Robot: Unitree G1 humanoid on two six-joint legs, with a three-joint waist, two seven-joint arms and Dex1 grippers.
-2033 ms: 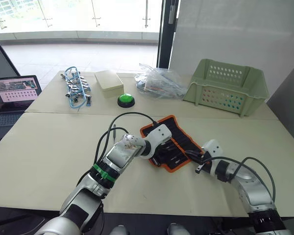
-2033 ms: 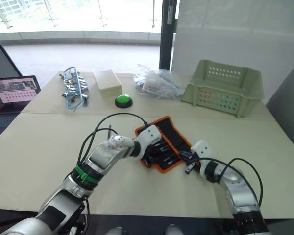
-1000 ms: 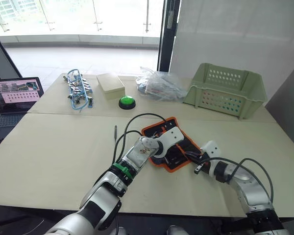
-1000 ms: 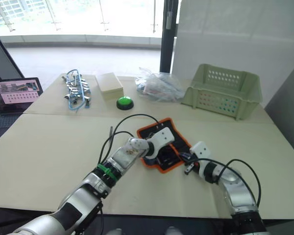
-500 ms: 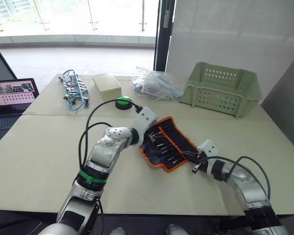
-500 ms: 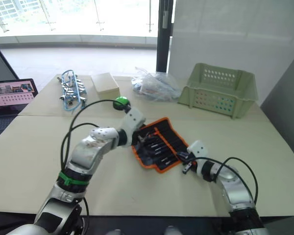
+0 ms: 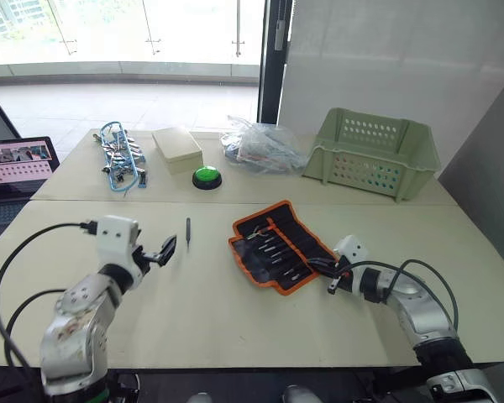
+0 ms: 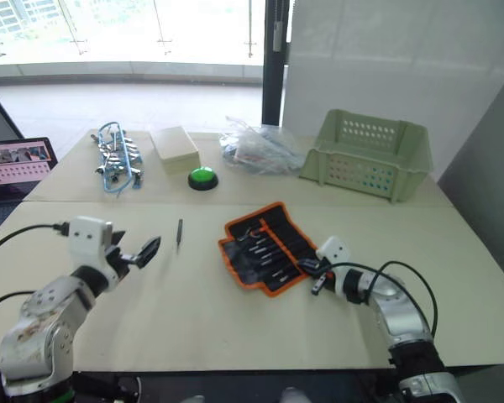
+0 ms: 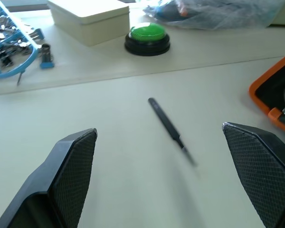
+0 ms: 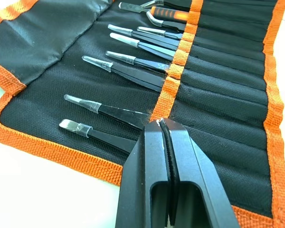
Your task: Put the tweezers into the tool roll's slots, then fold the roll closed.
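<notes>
The tool roll (image 7: 277, 245) lies open on the table, black with orange edging, and several tweezers (image 10: 133, 71) sit in its slots with their metal tips showing. One loose dark tweezer (image 7: 187, 228) lies on the table left of the roll, also seen in the left wrist view as the tweezer (image 9: 166, 124). My left gripper (image 7: 164, 249) is open just left of and nearer than that tweezer, holding nothing. My right gripper (image 10: 162, 126) is shut, its tips resting on the roll's orange band at the near right edge.
Along the far side stand a blue-corded tool cluster (image 7: 122, 155), a beige box (image 7: 176, 149), a green button (image 7: 206, 176), a crumpled plastic bag (image 7: 260, 147) and a green basket (image 7: 371, 151). A laptop (image 7: 17, 164) sits at the far left.
My left arm has left the tool roll and swung back to the left, and its gripper has opened. The right gripper has stayed at the roll's edge. The camera has shifted.
</notes>
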